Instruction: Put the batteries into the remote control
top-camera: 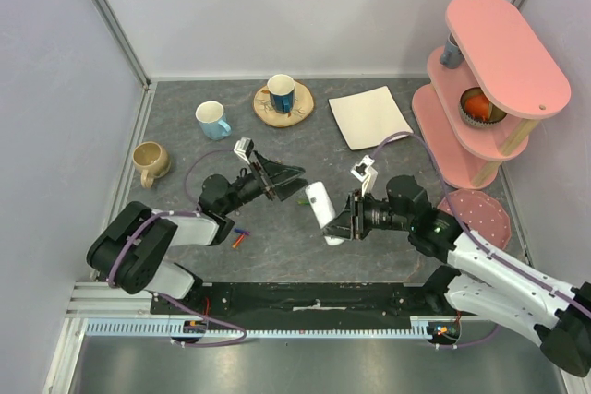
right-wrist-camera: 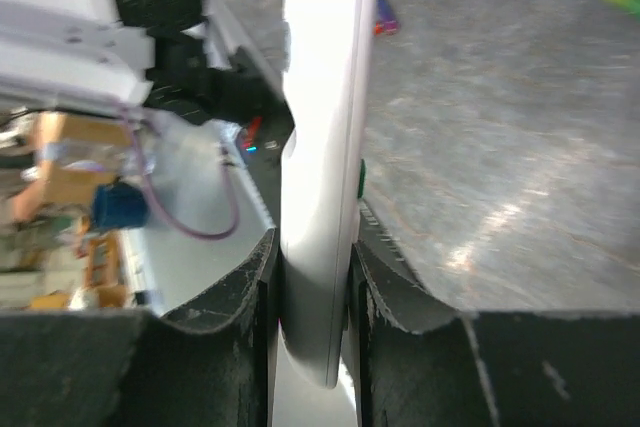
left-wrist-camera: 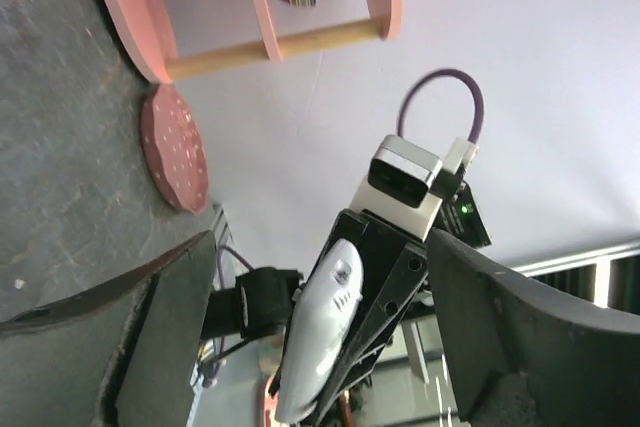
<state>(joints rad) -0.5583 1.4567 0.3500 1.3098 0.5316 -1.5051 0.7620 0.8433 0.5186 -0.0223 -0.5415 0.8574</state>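
Right tool (right-wrist-camera: 312, 269) is clamped on the remote (top-camera: 319, 205), gripping it edge-on. Left tool (top-camera: 284, 182) gapes wide and empty just beside it. Batteries (top-camera: 239, 237) lie on the bench (top-camera: 369, 256) below the left tool. I'd hold the remote steady and pinch one battery lengthwise.

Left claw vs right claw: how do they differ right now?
Left claw stands wide open; right claw is clamped shut. Left claw is empty; right claw holds the remote control by one end. Shared: both are black and point toward each other.
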